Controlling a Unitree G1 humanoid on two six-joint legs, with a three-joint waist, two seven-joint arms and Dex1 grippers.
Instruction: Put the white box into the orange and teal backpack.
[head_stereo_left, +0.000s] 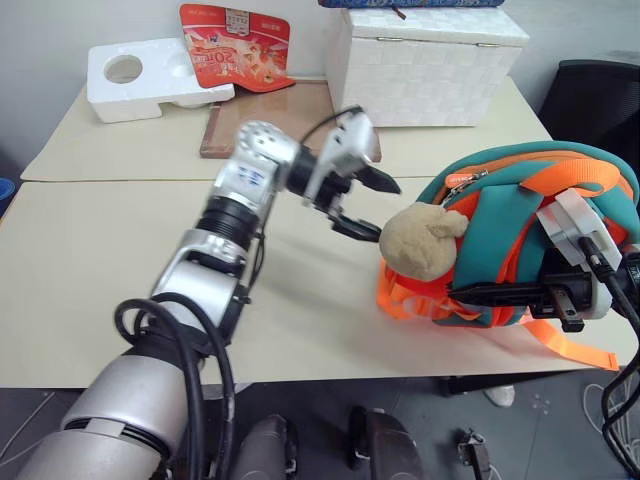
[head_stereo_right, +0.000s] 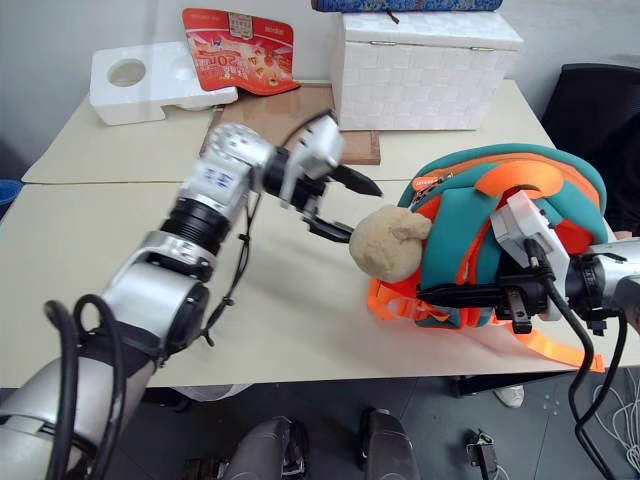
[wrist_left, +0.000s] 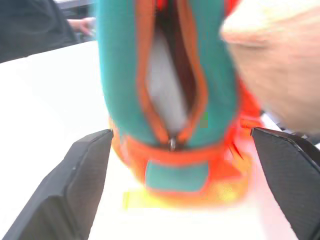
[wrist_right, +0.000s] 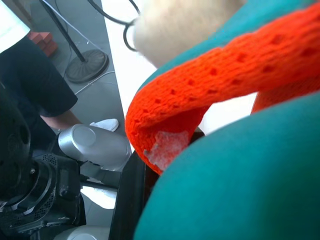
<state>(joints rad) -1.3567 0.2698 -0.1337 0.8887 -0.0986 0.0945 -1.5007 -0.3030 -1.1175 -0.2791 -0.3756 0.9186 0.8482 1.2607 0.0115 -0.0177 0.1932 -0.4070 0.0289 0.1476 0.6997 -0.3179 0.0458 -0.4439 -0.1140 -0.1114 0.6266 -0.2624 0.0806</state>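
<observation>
On the left of the table (head_stereo_left: 90, 300) the left arm reaches across. The left gripper (head_stereo_left: 368, 205) has its two fingers spread wide and holds nothing; it hovers just beside the plush toy (head_stereo_left: 425, 242) hanging on the backpack (head_stereo_left: 500, 200). The backpack stands on the table's right side with its zipper open. In the left wrist view a pale flat shape shows inside the opening, probably the white box (wrist_left: 167, 95), though it is blurred. At the far right, the right gripper (head_stereo_left: 560, 295) is closed on an orange strap (wrist_right: 210, 95) of the backpack.
</observation>
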